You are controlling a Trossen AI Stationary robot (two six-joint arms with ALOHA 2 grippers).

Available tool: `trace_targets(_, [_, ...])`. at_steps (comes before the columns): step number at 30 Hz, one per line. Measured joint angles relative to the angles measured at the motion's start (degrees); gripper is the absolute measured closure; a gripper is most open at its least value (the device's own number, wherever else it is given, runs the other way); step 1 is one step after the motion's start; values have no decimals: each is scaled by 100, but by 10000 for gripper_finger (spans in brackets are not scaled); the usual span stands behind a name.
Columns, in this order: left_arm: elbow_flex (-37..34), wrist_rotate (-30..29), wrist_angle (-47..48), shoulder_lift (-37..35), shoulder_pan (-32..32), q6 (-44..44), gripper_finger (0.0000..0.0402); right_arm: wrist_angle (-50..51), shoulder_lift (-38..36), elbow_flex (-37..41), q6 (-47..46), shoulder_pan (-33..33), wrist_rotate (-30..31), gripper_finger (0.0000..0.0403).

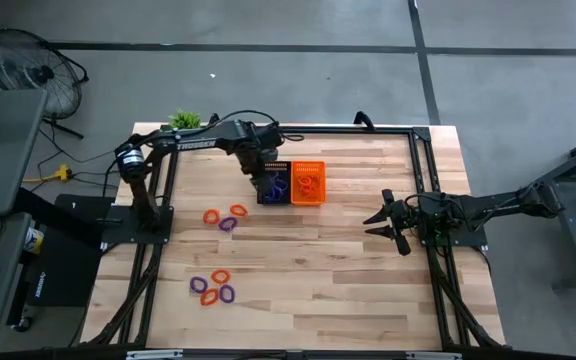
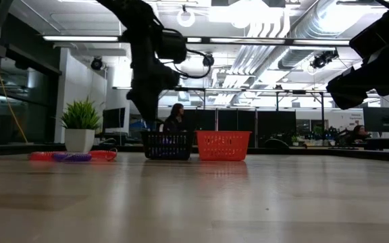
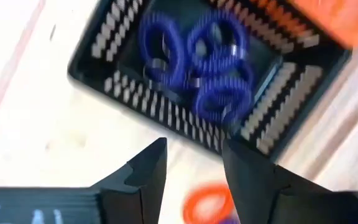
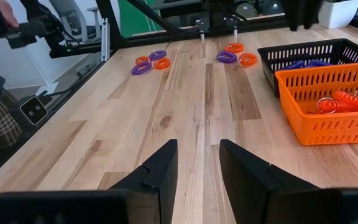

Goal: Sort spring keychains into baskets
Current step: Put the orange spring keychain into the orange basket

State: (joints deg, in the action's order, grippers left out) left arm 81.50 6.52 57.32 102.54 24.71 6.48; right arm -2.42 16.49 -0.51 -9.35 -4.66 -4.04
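The black basket (image 1: 270,167) and the orange basket (image 1: 308,183) stand side by side at the table's far middle. Purple keychains (image 3: 197,62) lie in the black one, and orange-red keychains (image 4: 344,101) lie in the orange one. Loose purple and orange keychains lie flat on the table in two groups (image 1: 224,218) (image 1: 213,288). My left gripper (image 3: 194,152) hovers open above the near-left edge of the black basket (image 3: 166,112) and holds nothing. My right gripper (image 1: 381,222) waits open at the table's right side, well above the wood.
A small green potted plant (image 1: 184,120) stands at the far left corner. A black metal frame (image 1: 423,180) runs along the table's edges. Bare wood (image 1: 328,270) stretches between the baskets, the near edge and my right gripper. People sit in the room beyond the table.
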Motion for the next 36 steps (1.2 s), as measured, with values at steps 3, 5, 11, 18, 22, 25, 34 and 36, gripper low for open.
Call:
trace_targets(3, [-237,0,-42,-286,0,59,248,1,0,0,1,0,0,289])
trace_targets(5, [-474,1,23,-471,0,205,248,2,0,0,0,0,-1,289])
trace_targets(11, [-1345,-3,24,-1027,-70,804,248,2,0,0,1,1,1,289])
trace_targets(18, [-2611,67,-34,-1854,-279,1399,247,2,0,0,0,1,-1,289])
trace_targets(22, [-3234,9,-24,-2347,-420,1626,247,2,0,0,1,1,-1,289])
trace_targets(25, [-3584,-64,-81,-2619,-487,1631,247,2,0,0,0,0,-1,289])
trace_targets(34, [-4198,-369,-381,-2752,-599,1628,247,0,0,0,1,1,0,289])
trace_targets(36, [-4266,-382,-506,-2749,-599,1632,247,2,0,0,1,1,-1,289])
